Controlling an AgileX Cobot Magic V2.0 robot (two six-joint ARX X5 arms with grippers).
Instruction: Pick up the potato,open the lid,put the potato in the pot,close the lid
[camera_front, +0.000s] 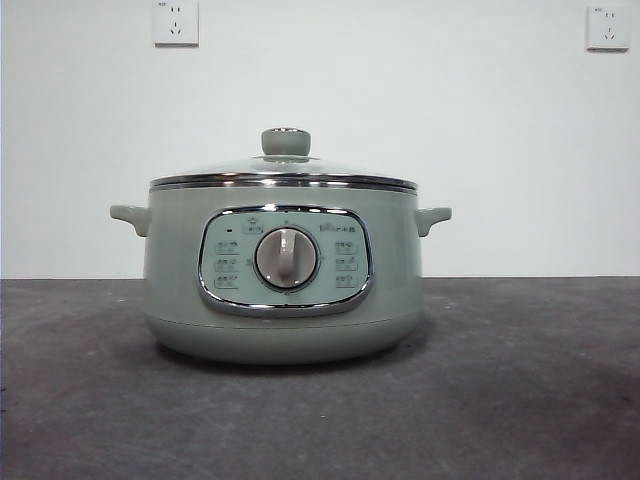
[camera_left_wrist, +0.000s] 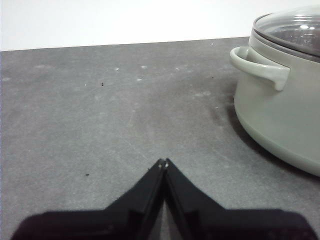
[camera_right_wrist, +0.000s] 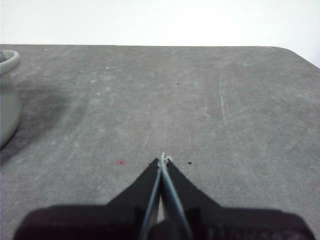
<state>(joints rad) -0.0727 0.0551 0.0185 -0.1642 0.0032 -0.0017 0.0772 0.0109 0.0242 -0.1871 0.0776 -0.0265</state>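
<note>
Pot sits lidded on the table, beside the left tool; both tools pressed together, right tool near

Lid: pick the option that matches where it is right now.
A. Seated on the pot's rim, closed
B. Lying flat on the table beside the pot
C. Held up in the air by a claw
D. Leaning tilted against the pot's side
A: the lid sits level on the rim of the pot, knob upward, with no claw near it.
</note>
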